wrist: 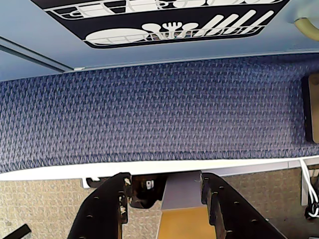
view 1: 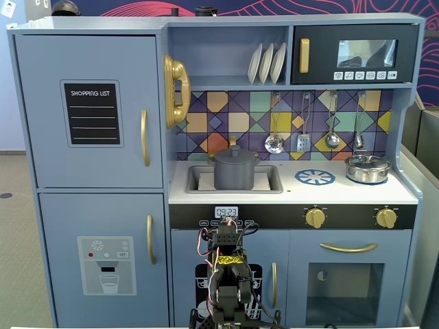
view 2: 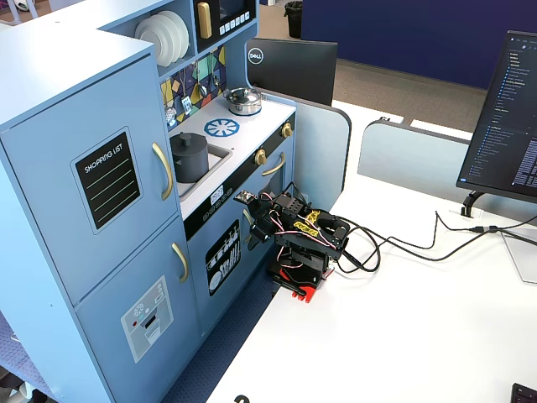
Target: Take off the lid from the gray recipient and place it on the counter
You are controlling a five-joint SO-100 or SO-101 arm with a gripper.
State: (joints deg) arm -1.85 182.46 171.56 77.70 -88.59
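The gray recipient [view 1: 235,173] stands in the recessed sink at the left end of the counter [view 1: 288,192], toward the back wall, with the lid [view 1: 234,155] seated flat on its rim and the small central knob pointing up. In the other fixed view the same pot [view 2: 190,157] sits in the sink nearest the tall cupboard side, its lid [view 2: 189,139] closed. The shiny steel pot [view 1: 368,168] is at the counter's right end, well apart, with the blue burner print [view 1: 315,177] between the two.

The arm is folded low in front of the kitchen's lower doors, its gripper end just below the counter edge. In the wrist view the gripper [wrist: 166,191] looks down at blue carpet, its two dark fingers apart with nothing between them.

The lid looks like a thin, stiff, light toy part with a matte finish, so it should lift with little force and is unlikely to bend. The knob is the obvious hold: a pinch across it from above, jaws closed firmly, since it is small and could slip sideways. How tightly the lid sits is probably loose, though the views are too distant to be sure, so the light pot may rise with it
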